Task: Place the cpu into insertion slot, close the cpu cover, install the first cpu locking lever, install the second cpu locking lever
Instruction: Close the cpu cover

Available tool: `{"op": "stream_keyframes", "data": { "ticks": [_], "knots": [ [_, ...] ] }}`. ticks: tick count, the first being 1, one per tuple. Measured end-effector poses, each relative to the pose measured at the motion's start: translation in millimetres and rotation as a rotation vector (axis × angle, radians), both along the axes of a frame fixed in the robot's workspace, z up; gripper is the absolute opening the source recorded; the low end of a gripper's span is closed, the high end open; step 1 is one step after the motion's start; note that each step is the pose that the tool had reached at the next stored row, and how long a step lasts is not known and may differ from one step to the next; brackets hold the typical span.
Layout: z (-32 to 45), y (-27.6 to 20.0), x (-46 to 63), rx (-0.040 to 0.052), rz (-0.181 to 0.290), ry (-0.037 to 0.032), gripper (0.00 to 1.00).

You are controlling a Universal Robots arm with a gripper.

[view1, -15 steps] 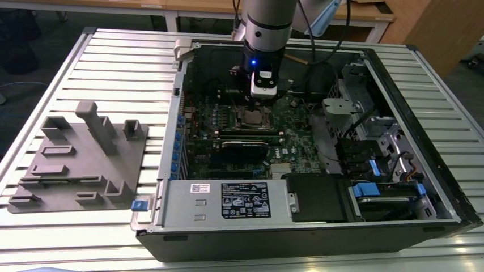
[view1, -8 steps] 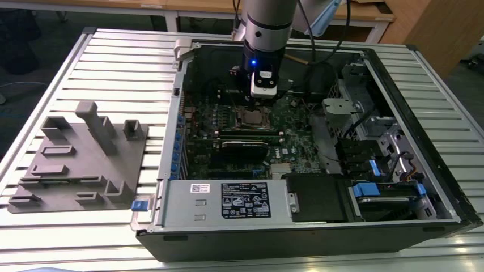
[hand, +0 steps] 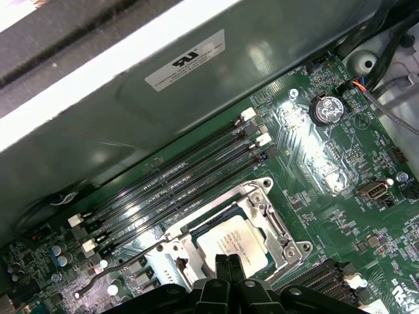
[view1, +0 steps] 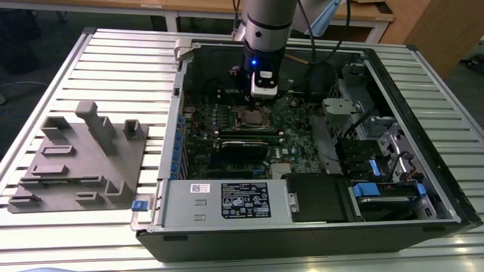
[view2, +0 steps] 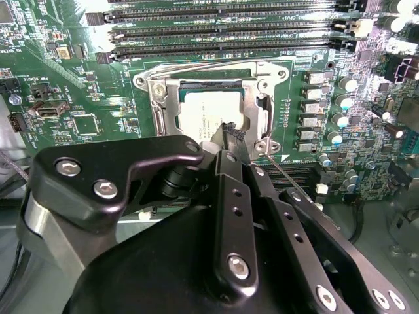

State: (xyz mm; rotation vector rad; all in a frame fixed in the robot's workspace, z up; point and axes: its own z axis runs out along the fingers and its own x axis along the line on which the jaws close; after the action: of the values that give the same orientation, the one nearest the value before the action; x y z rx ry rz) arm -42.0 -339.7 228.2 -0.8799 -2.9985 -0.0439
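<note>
**Gripper tips closed over the seated cpu**

Exterior view: the arm reaches down into the open computer case (view1: pixel 180 102). The gripper (view1: pixel 253 104) hangs just above the socket on the green board (view1: pixel 296 131).

Second wrist view: the cpu (view2: pixel 200 111) lies in the socket with the cpu cover (view2: pixel 157 108) flat around it. The fingertips (view2: pixel 230 136) are pressed together at the cpu's edge, with nothing visible between them.

First wrist view: cpu (hand: pixel 239 239) and cover (hand: pixel 272 219) are down. A thin lever wire (hand: pixel 121 268) stands out beside the socket's corner.

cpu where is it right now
In both wrist views the cpu sits on the green board, framed by the cpu cover, beside the memory slots.
</note>
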Motion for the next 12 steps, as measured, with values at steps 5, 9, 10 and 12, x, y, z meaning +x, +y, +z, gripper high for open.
{"op": "stream_keyframes", "data": {
  "ticks": [5, 9, 10, 12],
  "knots": [
    [0.0, 0.0, 0.0, 0.0, 0.003, 0.0, 0.11],
    [0.0, 0.0, 0.0, 0.0, 0.004, 0.0, 0.11],
    [0.0, 0.0, 0.0, 0.0, 0.004, 0.0, 0.11],
    [0.0, 0.0, 0.0, 0.0, 0.004, 0.0, 0.11]
  ]
}}
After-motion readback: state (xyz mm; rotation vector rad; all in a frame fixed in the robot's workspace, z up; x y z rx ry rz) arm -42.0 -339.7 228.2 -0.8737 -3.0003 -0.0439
